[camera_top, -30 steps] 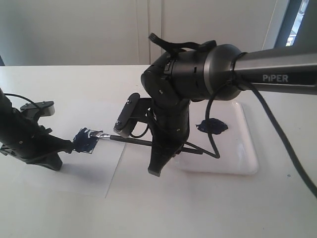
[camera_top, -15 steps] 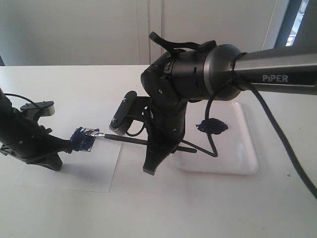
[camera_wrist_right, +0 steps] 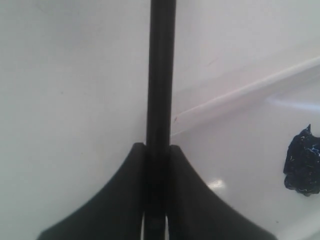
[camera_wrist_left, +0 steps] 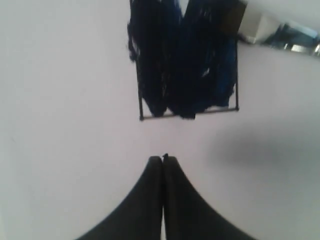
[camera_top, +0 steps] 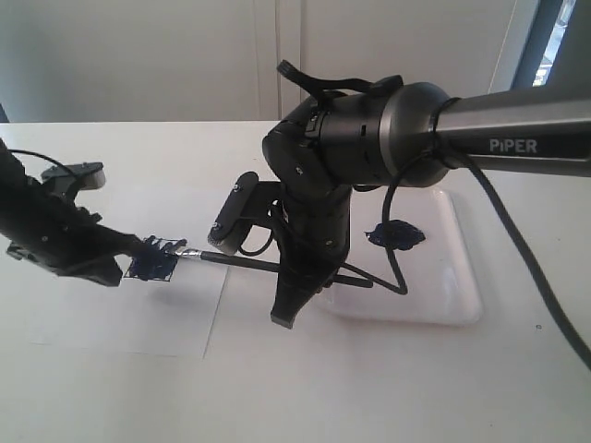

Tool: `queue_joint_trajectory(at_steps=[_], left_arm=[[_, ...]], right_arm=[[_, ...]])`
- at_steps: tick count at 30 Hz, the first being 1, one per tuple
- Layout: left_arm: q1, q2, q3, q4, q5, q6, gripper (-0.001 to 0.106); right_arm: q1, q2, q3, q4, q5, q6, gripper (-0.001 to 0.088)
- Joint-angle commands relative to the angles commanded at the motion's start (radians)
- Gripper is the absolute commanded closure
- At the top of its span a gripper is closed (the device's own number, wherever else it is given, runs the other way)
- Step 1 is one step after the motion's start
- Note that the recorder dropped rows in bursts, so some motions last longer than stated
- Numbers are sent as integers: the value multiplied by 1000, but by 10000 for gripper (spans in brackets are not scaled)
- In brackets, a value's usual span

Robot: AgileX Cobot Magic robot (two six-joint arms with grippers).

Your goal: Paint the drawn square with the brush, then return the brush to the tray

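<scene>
**brush held to the painted square, left fingers closed beside it**

the brush [camera_top: 249, 263] is clamped between the fingers of the right gripper [camera_top: 295, 303]. in the right wrist view its black handle [camera_wrist_right: 161, 75] is seen pinched from both sides at the tips of that gripper [camera_wrist_right: 159, 150], with no gap left. the brush is held low and nearly level above the table [camera_top: 369, 388]. its silver ferrule [camera_top: 191, 253] and dark tip are pointed at the left arm. the bristles are laid on the far right part of the drawn square [camera_top: 152, 261]. the rear end of the handle is carried over the left rim of the tray [camera_top: 462, 309].

the drawn square is found on the white paper [camera_top: 185, 314], well to the left of the tray. most of it is covered with dark blue paint. in the left wrist view a thin unpainted strip is left inside one outlined edge [camera_wrist_left: 187, 75].

the fingers of the left gripper [camera_top: 125, 261] are pressed together on nothing. their tips [camera_wrist_left: 163, 160] are set over the paper just beside that edge, with a band of bare paper between. whether the paper is touched cannot be told.

a dark paint blob [camera_top: 397, 235] is seen on the tray floor, and is also shown in the right wrist view [camera_wrist_right: 302, 162].
</scene>
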Motion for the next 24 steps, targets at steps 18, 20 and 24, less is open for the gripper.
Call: queue_joint_trajectory(at_steps=[18,20,24], left_arm=[[0,51,-39,228,75,-217,1053],[0,51,-39,228,81,-217,1053],[0,51,-39,228,80,-219,1053]], right_arm=[[0,38,-51,16,-77,39,868],[0,65,-78,16,-52,39,868],[0,85,-109,24,-45,41,868]])
